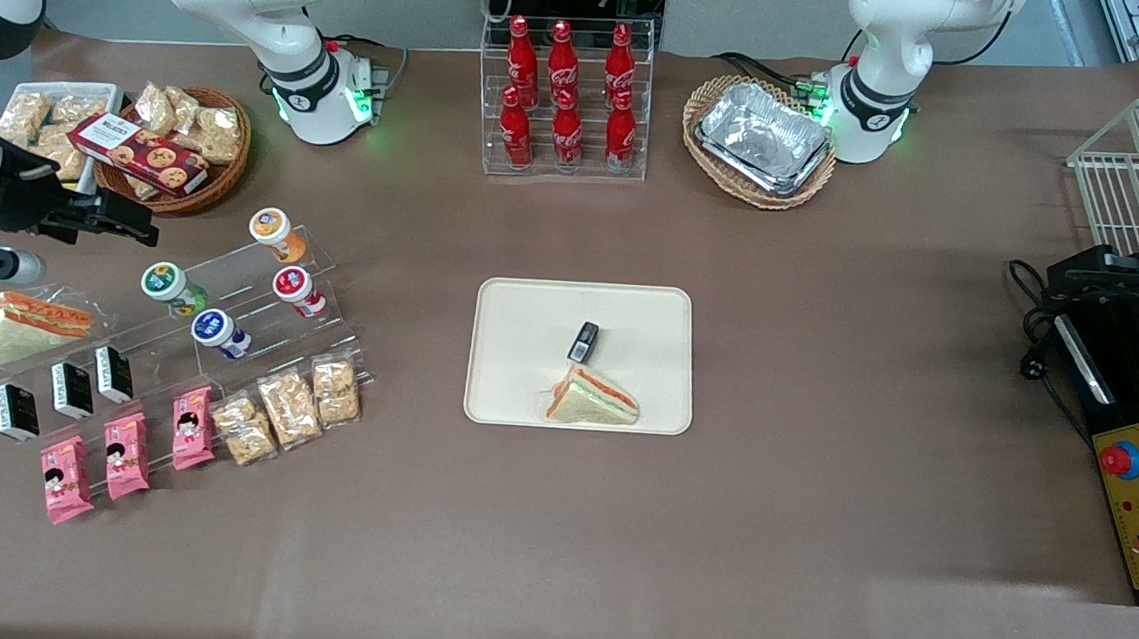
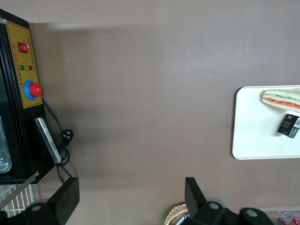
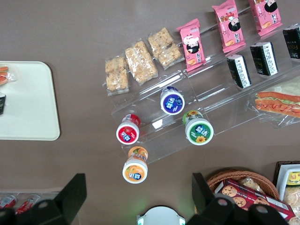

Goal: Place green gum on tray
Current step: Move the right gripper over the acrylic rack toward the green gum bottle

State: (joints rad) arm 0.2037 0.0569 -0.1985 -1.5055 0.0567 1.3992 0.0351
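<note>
The green gum (image 1: 163, 281) has a white-rimmed green lid and lies on a clear stepped stand with three other gum bottles; it also shows in the right wrist view (image 3: 199, 131). The cream tray (image 1: 527, 357) lies at the middle of the table, also seen in the right wrist view (image 3: 28, 103). It holds a wrapped sandwich (image 1: 592, 398) and a small black pack (image 1: 583, 342). My gripper (image 1: 125, 220) hangs open and empty above the working arm's end of the table, beside the snack basket and apart from the gum. In the right wrist view the gripper (image 3: 137, 197) has its fingers wide apart.
Orange-lidded (image 1: 270, 226), red-lidded (image 1: 293, 285) and blue-lidded (image 1: 215, 328) bottles lie around the green gum. Snack packs, black boxes and a sandwich fill the stand's lower steps. A wicker basket (image 1: 165, 151) with biscuits, a cola rack (image 1: 565, 99) and a foil-tray basket (image 1: 763, 138) stand farther from the camera.
</note>
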